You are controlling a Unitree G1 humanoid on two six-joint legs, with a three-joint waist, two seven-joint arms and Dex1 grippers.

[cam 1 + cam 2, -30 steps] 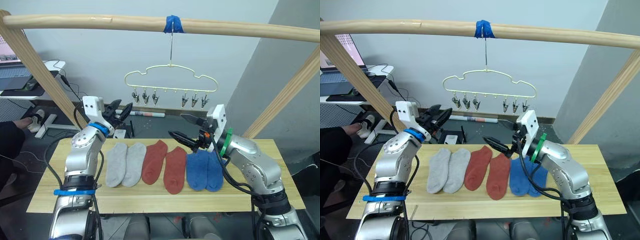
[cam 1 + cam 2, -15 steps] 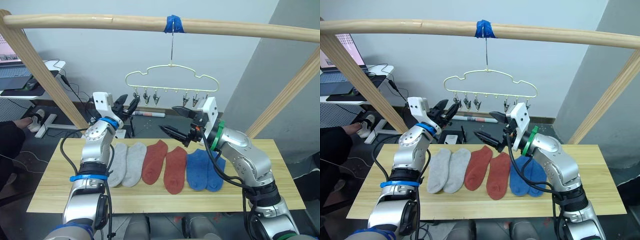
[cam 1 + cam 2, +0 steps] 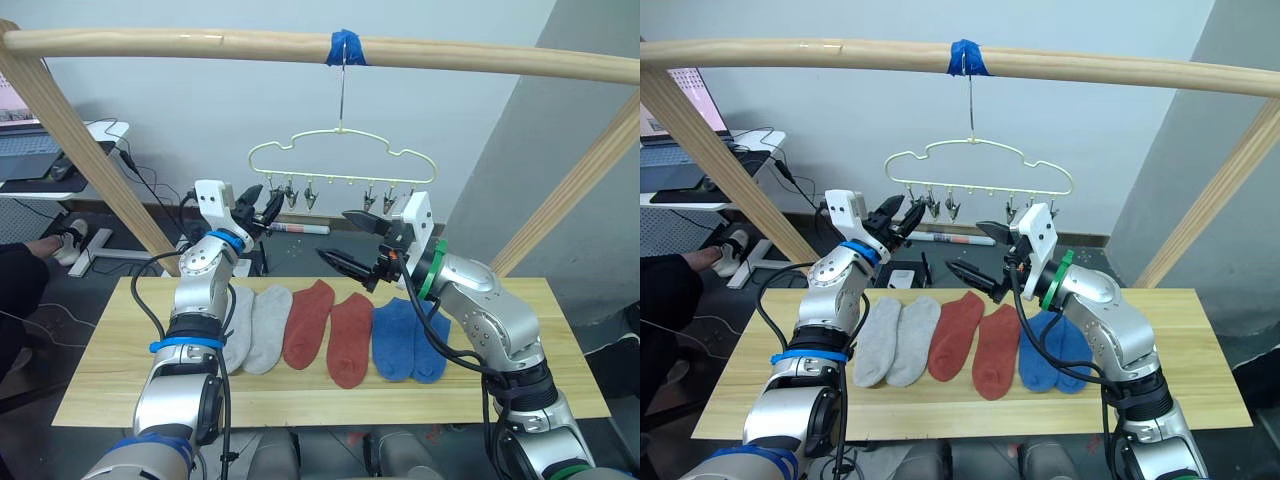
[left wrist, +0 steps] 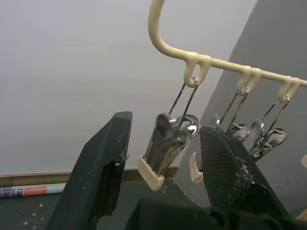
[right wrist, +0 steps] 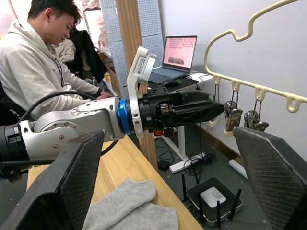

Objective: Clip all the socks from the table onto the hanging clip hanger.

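Note:
Six socks lie in a row on the pale wood table: two grey, two rust red, two blue. The cream clip hanger hangs from the rail above them, its clips empty. My left gripper is raised to the hanger's left end and open. In the left wrist view its fingers stand on either side of the leftmost metal clip without pressing it. My right gripper hovers open above the red socks, below the hanger, holding nothing.
A thick wooden rail with blue tape spans the top, carried by slanted wooden posts at left and right. A person sits at a desk behind the table on the left. A black router lies on the floor behind.
My left gripper has reached right, up to the hanger's leftmost clip. My right gripper has risen slightly and shifted left. The socks have not moved.

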